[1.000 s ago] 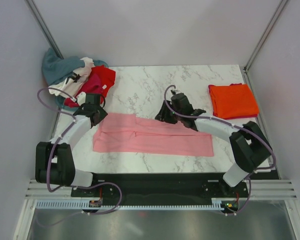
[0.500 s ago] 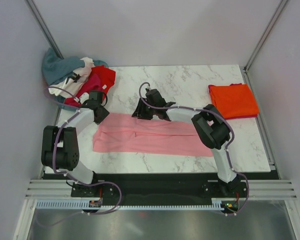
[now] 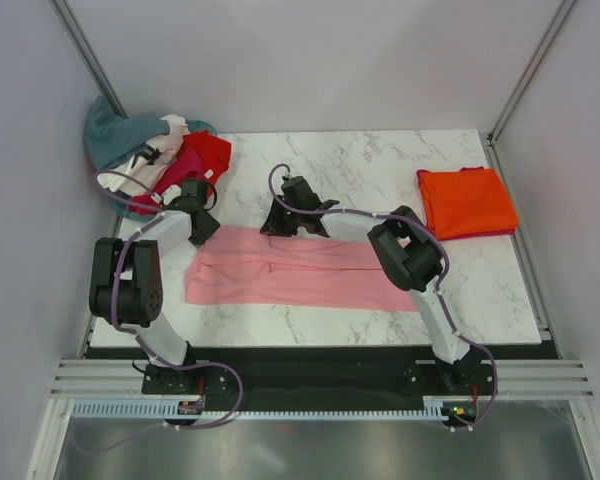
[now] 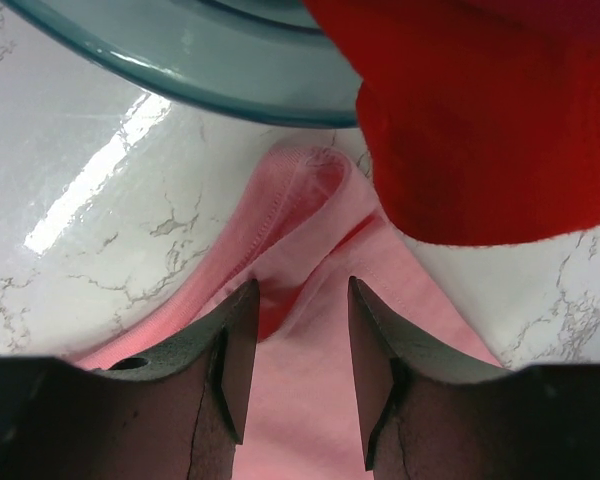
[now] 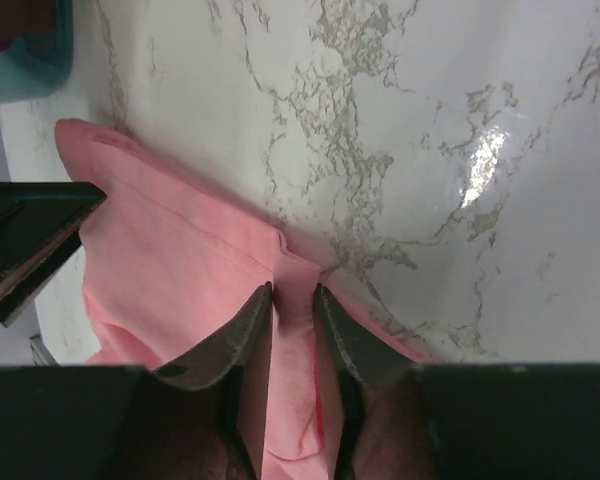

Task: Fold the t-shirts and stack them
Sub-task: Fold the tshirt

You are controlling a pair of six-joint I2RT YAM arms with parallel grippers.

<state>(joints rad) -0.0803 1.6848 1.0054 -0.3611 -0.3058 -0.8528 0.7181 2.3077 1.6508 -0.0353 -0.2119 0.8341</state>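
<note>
The right gripper (image 5: 292, 305) has narrowed its jaws to a slim gap, and a raised fold on the far edge of the pink shirt (image 3: 300, 275) fills that gap, so it looks pinched. A second ago these jaws stood wider and sat further right. Since then the arm has slid left along the far edge to about a third of the way along from the shirt's left end.

The left gripper (image 4: 298, 320) has hardly moved. Its jaws stand about half open, one finger either side of the shirt's far left corner, and nothing is clamped between them that I can see. A red shirt (image 4: 500, 110) overhangs just beyond that corner.

The pink shirt lies as a long flat strip across the near middle of the table (image 3: 380, 160). A folded orange shirt (image 3: 467, 202) waits at the far right. The unfolded heap (image 3: 145, 150) sits at the far left.

Both grippers are now on the far edge, so my judgement is that a fold toward the near side is being set up.
</note>
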